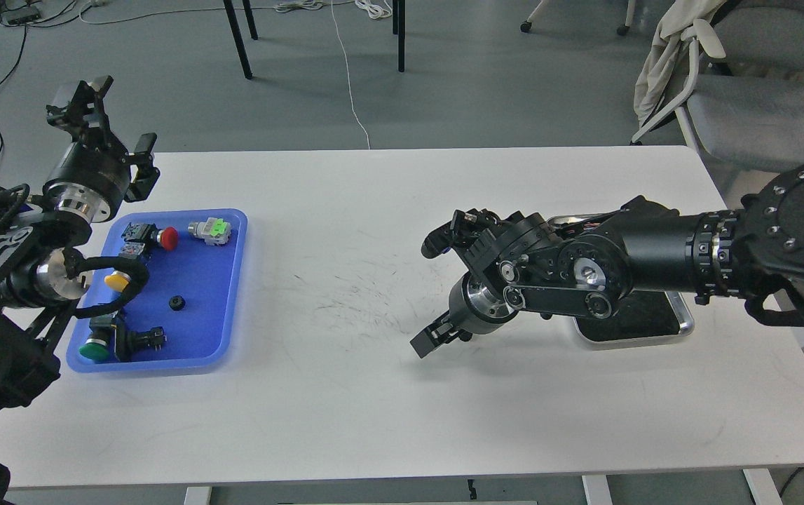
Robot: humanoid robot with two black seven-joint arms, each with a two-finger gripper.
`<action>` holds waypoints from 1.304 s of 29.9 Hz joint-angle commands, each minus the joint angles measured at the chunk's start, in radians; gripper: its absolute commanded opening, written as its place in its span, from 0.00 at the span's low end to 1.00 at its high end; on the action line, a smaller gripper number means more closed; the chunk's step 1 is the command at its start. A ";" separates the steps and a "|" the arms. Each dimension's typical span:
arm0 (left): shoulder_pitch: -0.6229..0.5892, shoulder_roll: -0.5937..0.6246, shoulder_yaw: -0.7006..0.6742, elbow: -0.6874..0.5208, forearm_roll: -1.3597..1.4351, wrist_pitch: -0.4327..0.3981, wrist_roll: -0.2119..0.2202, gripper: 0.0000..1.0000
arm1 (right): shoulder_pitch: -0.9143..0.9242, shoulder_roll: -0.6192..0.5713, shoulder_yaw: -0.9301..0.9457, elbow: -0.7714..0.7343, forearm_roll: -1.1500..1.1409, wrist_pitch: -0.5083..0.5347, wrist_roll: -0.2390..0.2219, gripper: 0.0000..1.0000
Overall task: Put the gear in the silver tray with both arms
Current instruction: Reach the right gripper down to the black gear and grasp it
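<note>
Our right gripper [437, 338] points down at the white table [373, 393], fingers too dark to separate; our left gripper [83, 102] likewise unclear; our right arm hides most of the silver tray [682, 324]; the small black gear [176, 303] lies in the blue tray [230, 337] near its middle.

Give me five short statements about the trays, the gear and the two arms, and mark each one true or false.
1. The small black gear lies in the blue tray. True.
2. The silver tray is left of the blue tray. False: it is on the right side of the table, partly hidden by the right arm.
3. The right gripper holds the gear. False: the gear lies free in the blue tray, far from that gripper.
4. The left gripper is beyond the table's far left corner, away from the gear. True.
5. A red button is in the blue tray. True.
</note>
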 commanded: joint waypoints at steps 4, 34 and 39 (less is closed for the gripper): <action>0.000 0.015 0.001 0.000 -0.002 0.000 -0.017 0.98 | 0.002 0.001 -0.013 -0.013 0.004 0.000 0.000 0.96; 0.002 0.035 -0.001 0.000 -0.008 0.000 -0.021 0.98 | -0.038 -0.011 0.004 -0.008 0.153 0.000 -0.127 0.82; 0.002 0.036 -0.001 0.000 -0.008 0.000 -0.021 0.98 | -0.038 -0.008 0.004 -0.010 0.153 0.000 -0.125 0.68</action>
